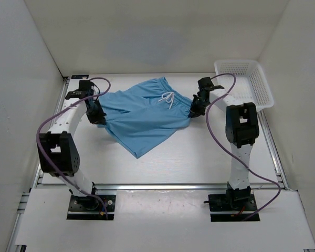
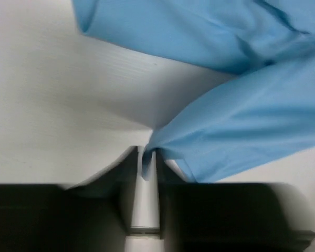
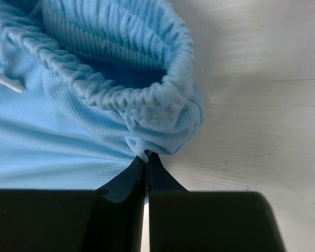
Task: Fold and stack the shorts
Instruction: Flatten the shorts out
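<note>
Shorts: the light blue shorts [image 1: 142,115] lie spread on the white table [image 1: 199,163], in its middle and somewhat nearer the far edge than the near one. The cloth is a double layer with a few soft creases.

Lie of the shorts: the waistband [image 3: 121,97] is on the side toward the far right corner. One leg reaches out toward the left edge. The other leg ends in a point aimed at the near edge.

Drawstring: the white drawstring [image 1: 169,100] is tied in a small bow at the middle of the waistband, lying on top of the blue cloth.

Left pincer: the left pincer [image 2: 147,157] is clenched on a thin fold at the left-hand edge of the shorts. The fingers are almost together, with only a sliver of blue between them. From the pinch the cloth fans away across the table, with shadow under it.

Right pincer: the right pincer [image 3: 147,156] is clenched on the right-hand end of the gathered waistband. The fingertips meet on the bunched elastic, low over the table.

Arms: each reaches in from its own side, so the shorts lie between the two pincers.

Basket: a white mesh basket [image 1: 262,86] sits in the far right corner of the table, near the right pincer but apart from the shorts.
</note>
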### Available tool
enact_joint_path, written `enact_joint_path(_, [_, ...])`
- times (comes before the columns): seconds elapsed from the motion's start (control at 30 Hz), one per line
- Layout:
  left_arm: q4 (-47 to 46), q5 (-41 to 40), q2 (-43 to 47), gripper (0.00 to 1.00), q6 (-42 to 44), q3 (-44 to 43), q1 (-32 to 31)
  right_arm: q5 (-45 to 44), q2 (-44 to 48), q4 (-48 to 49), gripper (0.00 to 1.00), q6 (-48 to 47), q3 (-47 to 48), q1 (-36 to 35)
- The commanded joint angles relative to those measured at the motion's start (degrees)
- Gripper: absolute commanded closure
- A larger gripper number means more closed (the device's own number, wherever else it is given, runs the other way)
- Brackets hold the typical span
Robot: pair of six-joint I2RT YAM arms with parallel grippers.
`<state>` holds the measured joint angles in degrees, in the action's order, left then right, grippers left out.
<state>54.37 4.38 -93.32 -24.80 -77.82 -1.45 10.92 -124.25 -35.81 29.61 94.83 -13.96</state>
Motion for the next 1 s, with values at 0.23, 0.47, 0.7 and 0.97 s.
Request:
enact_joint_path(0.23, [2.84,2.13,-1.44,0.01,3.36,-3.67,2.17,-6.00,14.54,1.35,0.74,3.35,-14.04,-3.45])
enact_joint_path(0.47, [0.13,7.21,8.86,0.47,-5.41,13.97,-15.81,-10.21,17.98,0.84,0.11,2.30,-15.99,-3.97])
enact_joint_path(0.7, [-7.17,6.09,4.38,0.00,-14.40,20.61,-25.35,-10.21,19.74,0.83,0.11,1.77,-18.54,-3.97])
enact_joint_path(0.97, [-11.12,3.18,-6.60,0.09,-15.38,16.57,-26.58,-9.69,22.20,0.30,0.10,0.63,-21.26,-3.45])
